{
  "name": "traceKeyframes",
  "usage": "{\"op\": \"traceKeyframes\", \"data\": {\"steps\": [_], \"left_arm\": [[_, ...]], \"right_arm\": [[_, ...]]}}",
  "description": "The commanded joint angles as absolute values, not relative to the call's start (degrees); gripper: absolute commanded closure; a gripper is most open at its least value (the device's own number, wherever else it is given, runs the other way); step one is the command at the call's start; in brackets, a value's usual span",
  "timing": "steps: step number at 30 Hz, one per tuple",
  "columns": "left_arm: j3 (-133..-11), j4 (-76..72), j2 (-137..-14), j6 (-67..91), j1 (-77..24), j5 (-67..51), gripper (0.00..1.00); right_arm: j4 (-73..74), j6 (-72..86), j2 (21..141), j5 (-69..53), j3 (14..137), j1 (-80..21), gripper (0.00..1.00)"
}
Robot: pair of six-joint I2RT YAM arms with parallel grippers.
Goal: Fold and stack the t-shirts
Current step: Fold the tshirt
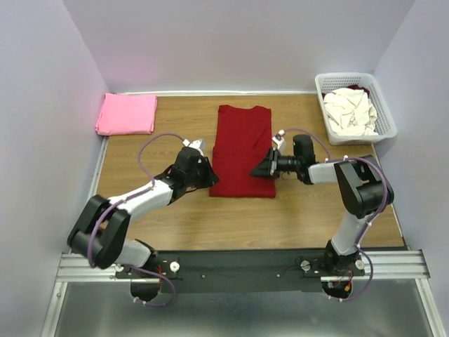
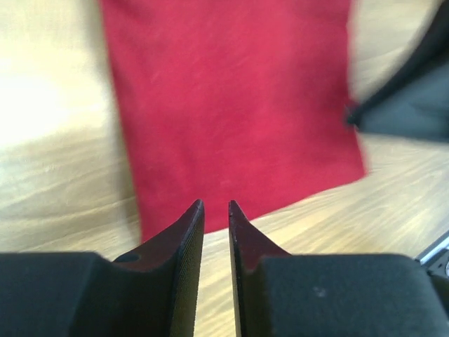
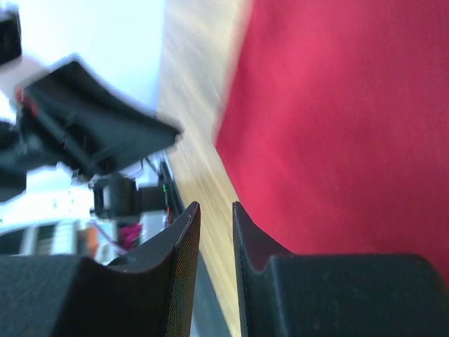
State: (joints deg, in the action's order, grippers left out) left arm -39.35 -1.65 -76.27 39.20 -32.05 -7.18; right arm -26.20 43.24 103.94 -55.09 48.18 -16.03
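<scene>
A dark red t-shirt (image 1: 242, 151) lies flat in a long folded strip in the middle of the table. It fills only part of the left wrist view (image 2: 231, 105) and of the right wrist view (image 3: 344, 119). My left gripper (image 1: 212, 180) hovers at the strip's near left edge. Its jaws (image 2: 216, 205) stand narrowly apart with nothing between them. My right gripper (image 1: 254, 171) is over the near right part of the shirt, and its jaws (image 3: 215, 206) also show a small empty gap. A bright pink t-shirt (image 1: 127, 114) lies folded at the back left. Cream-white t-shirts (image 1: 349, 112) are heaped in the basket.
A white lattice basket (image 1: 386, 116) stands at the back right corner. Bare wood lies between the red shirt and the arms' bases, and on both sides of it. Walls close in the table on the left, back and right.
</scene>
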Motion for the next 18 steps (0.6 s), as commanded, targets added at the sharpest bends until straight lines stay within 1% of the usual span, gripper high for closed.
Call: {"op": "traceKeyframes", "data": {"steps": [1,3,6,11,13,15,16,17,18], "left_arm": [[-37.1,-6.3,-83.5,43.1,-30.2,-14.6,0.74],[-38.0,-5.5,-87.7,43.2,-29.8,-16.2,0.75],[-36.9,-5.8,-90.3,43.8,-28.9,-16.9,0.77],[-33.8,-6.3,-87.5,44.4,-25.3,-17.1,0.78],[-32.1,-6.2,-85.4,44.1,-24.1,-17.5,0.79],[-31.5,-5.2,-83.2,43.1,-23.6,-17.5,0.79],[-31.4,-4.8,-82.3,42.6,-23.6,-17.7,0.79],[-31.3,-4.3,-81.3,42.1,-23.8,-17.8,0.77],[-31.5,-2.8,-78.9,41.8,-24.1,-16.6,0.76]], "right_arm": [[-34.3,48.0,105.6,-58.5,38.0,-15.5,0.68],[-34.9,47.6,108.4,-58.5,35.7,-14.6,0.68],[-36.2,47.8,112.8,-59.3,32.1,-10.7,0.68],[-36.6,48.0,114.6,-60.5,29.5,-6.3,0.68],[-36.5,48.0,113.1,-60.6,28.7,-6.0,0.68],[-36.2,48.0,109.0,-60.3,27.7,-6.1,0.66],[-34.0,47.5,107.2,-60.0,27.7,-6.1,0.65],[-31.4,46.3,103.0,-59.5,27.9,-6.1,0.63],[-22.9,42.4,100.7,-57.1,29.5,-6.4,0.62]]}}
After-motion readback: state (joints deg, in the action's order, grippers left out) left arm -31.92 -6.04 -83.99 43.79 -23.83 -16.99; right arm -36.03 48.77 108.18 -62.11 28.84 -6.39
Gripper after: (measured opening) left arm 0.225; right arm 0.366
